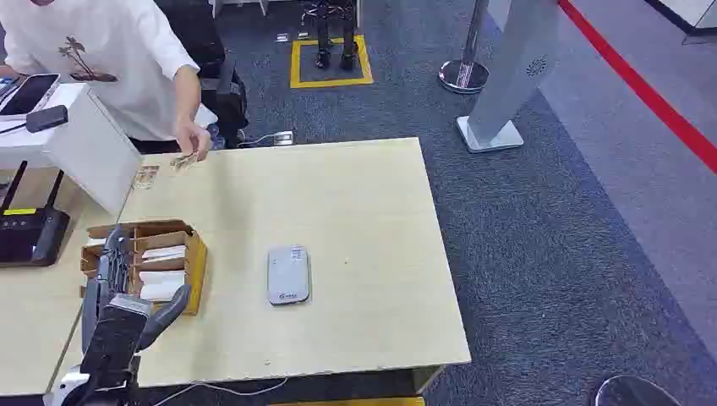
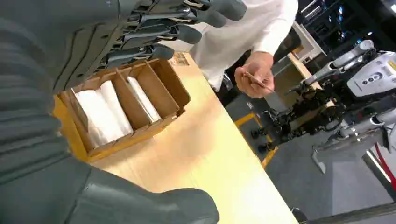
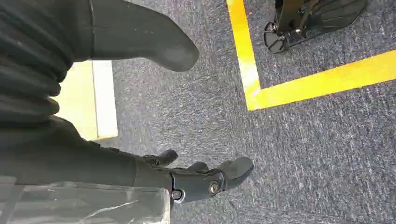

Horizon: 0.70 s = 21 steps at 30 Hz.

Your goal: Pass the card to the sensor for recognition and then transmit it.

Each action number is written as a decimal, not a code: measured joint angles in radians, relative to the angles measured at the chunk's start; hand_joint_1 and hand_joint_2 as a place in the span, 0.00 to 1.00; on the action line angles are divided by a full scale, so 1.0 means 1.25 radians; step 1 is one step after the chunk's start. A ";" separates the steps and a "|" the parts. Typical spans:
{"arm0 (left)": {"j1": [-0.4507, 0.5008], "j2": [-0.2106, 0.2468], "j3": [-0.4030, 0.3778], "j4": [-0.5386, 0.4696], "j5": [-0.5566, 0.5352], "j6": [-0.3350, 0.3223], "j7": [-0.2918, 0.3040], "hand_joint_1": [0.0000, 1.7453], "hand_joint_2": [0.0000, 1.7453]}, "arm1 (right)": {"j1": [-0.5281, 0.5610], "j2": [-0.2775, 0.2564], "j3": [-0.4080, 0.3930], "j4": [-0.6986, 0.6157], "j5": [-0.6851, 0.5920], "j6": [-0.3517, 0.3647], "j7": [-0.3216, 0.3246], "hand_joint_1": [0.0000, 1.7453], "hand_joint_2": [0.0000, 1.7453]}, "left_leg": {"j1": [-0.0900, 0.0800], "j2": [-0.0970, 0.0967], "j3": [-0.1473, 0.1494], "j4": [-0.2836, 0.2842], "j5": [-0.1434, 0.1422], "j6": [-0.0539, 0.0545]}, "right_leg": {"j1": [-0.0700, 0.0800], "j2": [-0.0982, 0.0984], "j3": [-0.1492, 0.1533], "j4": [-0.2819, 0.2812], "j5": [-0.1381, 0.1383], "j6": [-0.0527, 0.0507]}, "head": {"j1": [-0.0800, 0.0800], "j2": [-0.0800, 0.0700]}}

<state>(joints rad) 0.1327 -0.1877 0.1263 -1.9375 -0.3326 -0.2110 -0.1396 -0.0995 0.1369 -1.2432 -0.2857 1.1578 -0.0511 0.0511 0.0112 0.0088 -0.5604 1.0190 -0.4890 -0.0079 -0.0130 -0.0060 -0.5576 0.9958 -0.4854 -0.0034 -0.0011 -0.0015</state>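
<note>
A wooden card box [image 1: 155, 258] with white cards in its slots sits at the table's left front; the left wrist view shows the box [image 2: 163, 81] and its white cards [image 2: 100, 114] close up. My left hand [image 1: 118, 300] hovers over the box's near end, fingers spread, holding nothing. The grey card sensor [image 1: 288, 274] lies flat in the middle of the table, to the right of the box. My right hand [image 3: 187, 179] hangs over the carpet with its fingers apart and nothing in them.
A person in a white shirt [image 1: 110, 51] sits at the far left corner, a hand [image 1: 193, 139] pinching a small card [image 2: 259, 81] over the table. Loose cards [image 1: 145, 176] lie near. A black router [image 1: 30, 233] sits left. Yellow floor tape [image 3: 247, 60] marks the carpet.
</note>
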 joint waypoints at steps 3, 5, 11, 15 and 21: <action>0.000 0.000 0.000 0.000 0.000 0.000 0.000 0.00 1.00 | 0.000 0.000 0.000 0.000 0.000 0.000 0.000 0.00 1.00 | 0.000 0.000 0.000 0.000 0.000 0.000 | 0.000 0.000 0.000 0.000 0.000 0.000 | 0.000 0.000; 0.000 0.000 0.000 0.000 0.000 0.000 0.000 0.00 1.00 | 0.000 0.000 0.000 0.000 0.000 0.000 0.000 0.00 1.00 | 0.000 0.000 0.000 0.000 0.000 0.000 | 0.000 0.000 0.000 0.000 0.000 0.000 | 0.000 0.000; 0.000 0.000 0.000 -0.002 -0.033 0.014 0.012 0.00 1.00 | 0.000 0.000 0.000 0.000 0.000 0.000 -0.001 0.00 1.00 | 0.000 0.000 0.000 0.000 0.000 0.000 | 0.000 0.000 0.000 0.000 0.000 0.000 | 0.000 0.000; -0.003 0.002 0.000 -0.005 -0.060 0.026 0.023 0.00 1.00 | 0.000 0.000 0.000 0.000 0.000 0.000 -0.001 0.00 1.00 | 0.000 0.000 0.000 0.000 0.000 0.000 | 0.000 0.000 0.000 0.000 0.000 0.000 | 0.000 0.000; -0.032 0.022 0.000 -0.009 -0.251 0.057 0.100 0.00 1.00 | 0.000 0.000 0.000 0.000 -0.002 0.000 -0.001 0.00 1.00 | 0.000 0.000 0.000 0.000 0.000 0.000 | 0.000 0.000 0.000 0.000 0.000 0.000 | 0.000 0.000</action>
<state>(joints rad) 0.0932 -0.1606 0.1263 -1.9493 -0.6459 -0.1400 -0.0147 -0.0997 0.1370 -1.2432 -0.2857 1.1551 -0.0511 0.0496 0.0112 0.0083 -0.5603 1.0190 -0.4888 -0.0080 -0.0130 -0.0065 -0.5576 0.9958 -0.4854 -0.0034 -0.0011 -0.0015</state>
